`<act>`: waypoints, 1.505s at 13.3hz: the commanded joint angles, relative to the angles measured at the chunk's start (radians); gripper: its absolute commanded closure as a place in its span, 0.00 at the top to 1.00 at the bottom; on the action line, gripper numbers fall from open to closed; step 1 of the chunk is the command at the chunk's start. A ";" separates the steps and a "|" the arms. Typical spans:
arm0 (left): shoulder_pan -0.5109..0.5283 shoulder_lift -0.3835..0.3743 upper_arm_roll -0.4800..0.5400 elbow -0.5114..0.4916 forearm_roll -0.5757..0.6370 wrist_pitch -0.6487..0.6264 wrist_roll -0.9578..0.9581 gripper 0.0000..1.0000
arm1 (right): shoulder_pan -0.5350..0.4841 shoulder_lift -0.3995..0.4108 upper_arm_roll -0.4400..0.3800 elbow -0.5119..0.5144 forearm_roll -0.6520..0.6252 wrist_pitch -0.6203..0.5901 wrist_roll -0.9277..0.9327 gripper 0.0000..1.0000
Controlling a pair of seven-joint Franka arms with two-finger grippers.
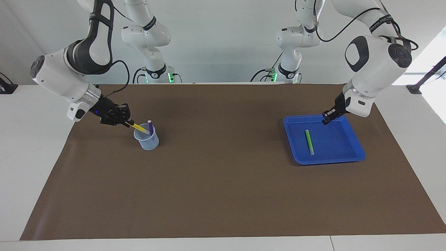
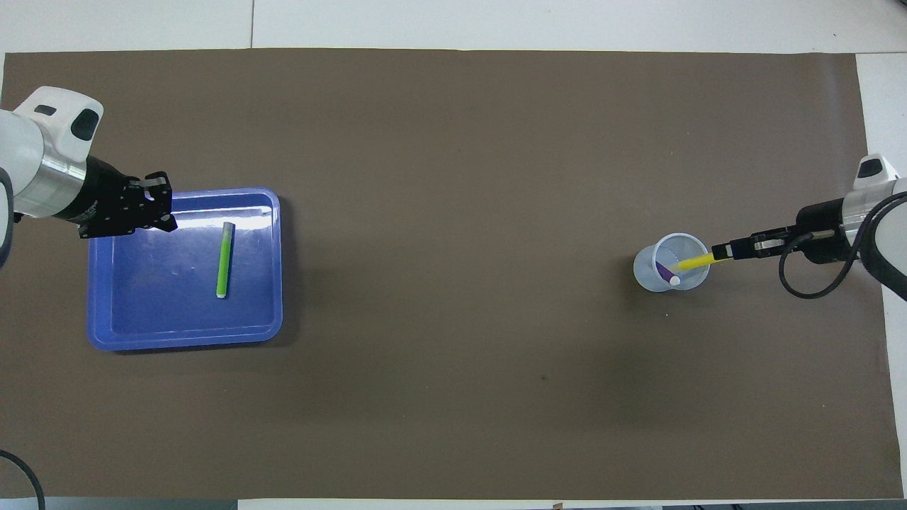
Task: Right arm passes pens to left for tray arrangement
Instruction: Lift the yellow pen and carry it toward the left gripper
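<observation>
Facing view: the right hand (image 1: 129, 122) is pinching the thin yellow pen (image 1: 140, 128), slanting toward 4 o'clock into the translucent cup (image 1: 147, 139); the purple pen (image 1: 150, 126) is standing inside. The left hand (image 1: 327, 120), clenched empty, is hovering over the glossy blue tray (image 1: 348, 157).

Overhead: the green pen (image 2: 224, 259) is lying in the tray, pale end at 6 o'clock, on the brown-matted worktop (image 2: 460, 212).
</observation>
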 commanded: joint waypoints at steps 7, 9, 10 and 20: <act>0.004 -0.025 0.001 -0.021 0.000 -0.015 0.027 1.00 | -0.003 -0.004 0.334 0.179 0.031 0.012 0.762 0.00; 0.004 -0.030 0.004 -0.015 -0.044 -0.033 -0.048 1.00 | -0.001 0.021 0.403 0.180 0.131 0.086 0.872 0.00; 0.004 -0.042 0.005 -0.013 -0.091 -0.033 -0.122 1.00 | -0.001 0.031 0.449 0.180 0.152 0.135 0.960 0.00; -0.063 -0.175 -0.033 0.004 -0.303 0.072 -1.235 1.00 | 0.011 0.156 0.750 0.254 0.459 0.491 1.466 0.00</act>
